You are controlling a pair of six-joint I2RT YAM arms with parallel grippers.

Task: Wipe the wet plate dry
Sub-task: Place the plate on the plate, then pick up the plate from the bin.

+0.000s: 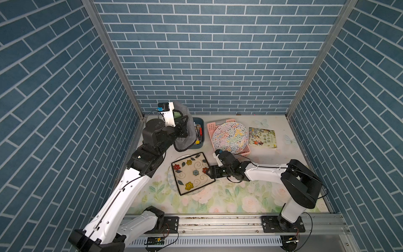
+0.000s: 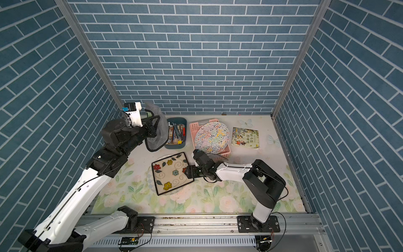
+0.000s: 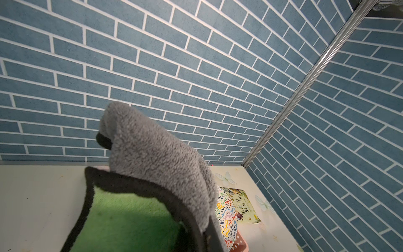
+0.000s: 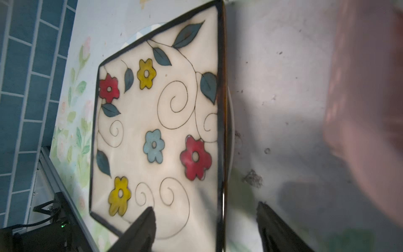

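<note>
I saw the square cream ceramic plate with painted flowers and a black rim (image 1: 192, 173) lying on the desk (image 1: 261, 157), towards the front. My right jaws stood apart at its right edge (one finger over the plate, one beyond it). My left jaws were clamped on the grey-and-green fleece cloth (image 1: 187, 139), raised near the back-left corner.

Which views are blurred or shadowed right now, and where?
Right wrist view: the pink basket is a smeared blur, the square plate is slightly soft, and shadows fall on the table. Left wrist view: sharp, but the cloth covers much of it, its green side in shadow. Both top views: sharp and evenly lit.
</note>
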